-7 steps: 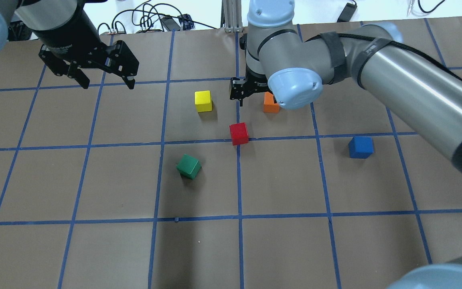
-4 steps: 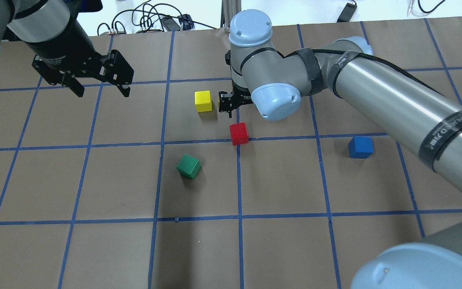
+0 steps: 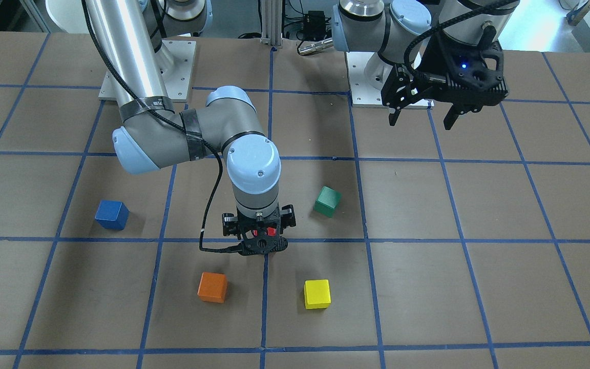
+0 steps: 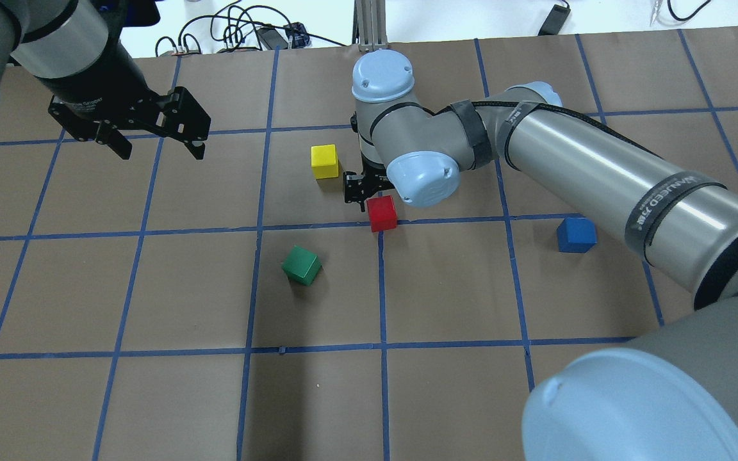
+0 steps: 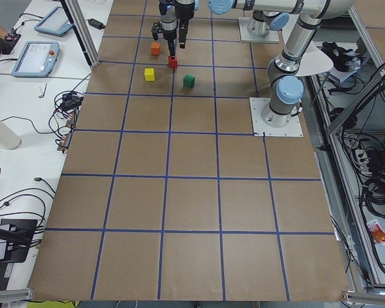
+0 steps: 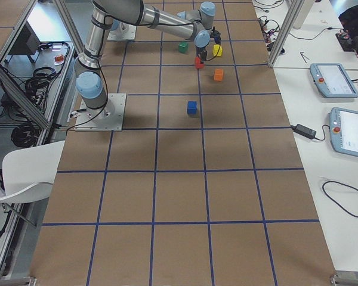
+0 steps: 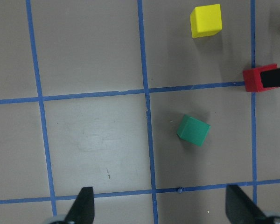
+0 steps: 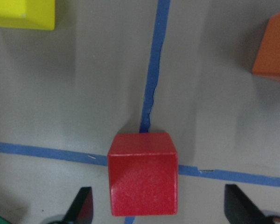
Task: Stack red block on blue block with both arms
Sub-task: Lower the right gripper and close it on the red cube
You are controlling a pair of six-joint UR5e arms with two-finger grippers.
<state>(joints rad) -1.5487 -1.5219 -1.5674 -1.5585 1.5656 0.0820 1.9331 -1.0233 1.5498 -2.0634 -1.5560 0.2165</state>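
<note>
The red block (image 4: pixel 382 213) sits on a blue tape crossing near the table's middle. My right gripper (image 3: pixel 259 239) hangs straight over it, open. In the right wrist view the red block (image 8: pixel 143 172) lies between the two fingertips (image 8: pixel 84 205), which stand apart from it. The blue block (image 4: pixel 576 234) stands alone to the right, also seen in the front view (image 3: pixel 111 214). My left gripper (image 4: pixel 161 152) is open and empty, high over the far left of the table. The left wrist view shows the red block (image 7: pixel 254 79) at its right edge.
A yellow block (image 4: pixel 324 161) stands just beyond the red block, on its left. An orange block (image 3: pixel 212 287) stands beyond it on the right, hidden by my right arm in the overhead view. A green block (image 4: pixel 302 265) lies nearer, left of the red block.
My right gripper has moved from beside the orange block toward me and left, and now stands over the red block. My left gripper has shifted slightly left. The blocks have not moved.
</note>
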